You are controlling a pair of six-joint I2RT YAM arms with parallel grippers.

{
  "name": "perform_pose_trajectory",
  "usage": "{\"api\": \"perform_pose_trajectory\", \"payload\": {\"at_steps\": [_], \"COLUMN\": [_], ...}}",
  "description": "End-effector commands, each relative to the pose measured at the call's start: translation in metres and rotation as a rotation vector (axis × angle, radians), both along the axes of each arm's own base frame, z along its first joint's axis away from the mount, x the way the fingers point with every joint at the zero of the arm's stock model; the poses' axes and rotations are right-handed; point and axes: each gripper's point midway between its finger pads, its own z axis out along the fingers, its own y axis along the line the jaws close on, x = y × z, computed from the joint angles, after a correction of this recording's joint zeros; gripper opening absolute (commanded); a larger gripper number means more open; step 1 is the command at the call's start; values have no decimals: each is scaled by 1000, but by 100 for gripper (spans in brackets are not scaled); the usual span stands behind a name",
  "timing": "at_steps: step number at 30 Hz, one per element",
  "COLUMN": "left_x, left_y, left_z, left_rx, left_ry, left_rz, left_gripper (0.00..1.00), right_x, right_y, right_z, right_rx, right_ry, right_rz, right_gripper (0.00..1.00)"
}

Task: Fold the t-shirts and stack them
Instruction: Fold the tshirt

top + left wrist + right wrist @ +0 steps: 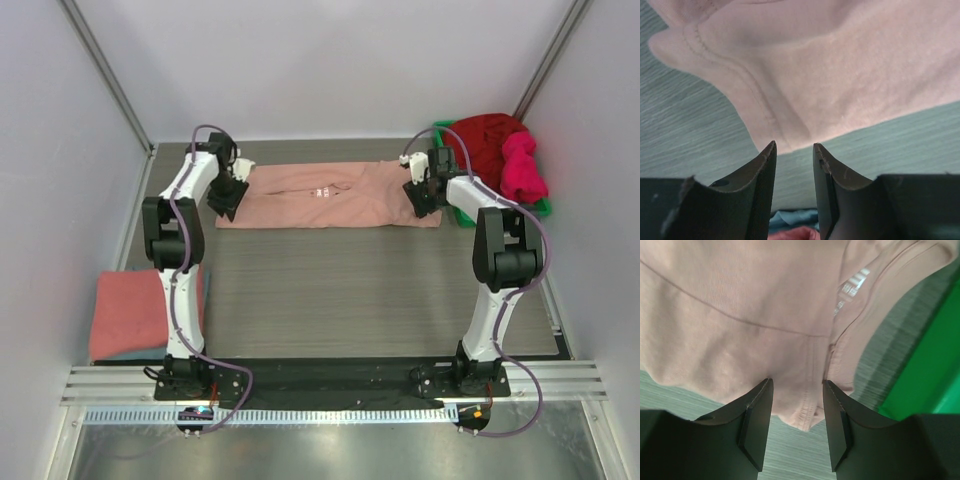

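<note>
A pale dusty-pink t-shirt (pixel 330 195) lies flat as a long band across the far part of the table. My left gripper (pixel 225 197) hovers at its left end. In the left wrist view that gripper (pixel 793 146) is open, with the shirt's hemmed edge (pixel 790 100) just beyond the fingertips and table and a bit of teal and coral-red cloth showing between them. My right gripper (pixel 422 195) is at the shirt's right end. It stands open (pixel 797 381) over the shirt's hemmed corner (pixel 807 415), touching nothing. A coral-red t-shirt (pixel 140 310) lies folded at the near left. Dark red (pixel 485 140) and magenta (pixel 522 168) t-shirts are heaped at the far right.
The green bin (pixel 543 208) holds the heaped shirts close behind my right gripper, and its wall (pixel 925 375) fills the right wrist view's right side. A teal cloth (pixel 790 217) shows under the coral-red shirt. Walls enclose the table on three sides.
</note>
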Motion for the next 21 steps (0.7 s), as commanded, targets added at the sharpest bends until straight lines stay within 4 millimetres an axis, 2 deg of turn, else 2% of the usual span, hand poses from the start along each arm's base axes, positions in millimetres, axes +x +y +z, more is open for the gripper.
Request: {"api": "perform_pose_trajectory", "payload": {"at_steps": [1, 7, 12, 17, 18, 21], "left_x": [19, 15, 3, -6, -8, -12], "left_y": [5, 9, 14, 20, 21, 21], "left_z": [4, -15, -26, -27, -24, -20], "left_rx": [22, 46, 49, 49, 48, 49], "left_ry": [-52, -6, 32, 49, 46, 45], "left_rz": [2, 1, 3, 21, 26, 24], "left_gripper": [37, 37, 36, 35, 36, 36], "right_x": [4, -12, -22, -27, -28, -27], "right_y": [5, -5, -28, -40, -51, -53], "right_z": [16, 0, -16, -23, -24, -23], "right_rx": [23, 13, -26, -30, -30, -34], "right_ry": [-7, 50, 99, 121, 124, 123], "right_rz": [28, 16, -47, -83, -108, -113], "right_gripper": [50, 50, 48, 47, 47, 47]}}
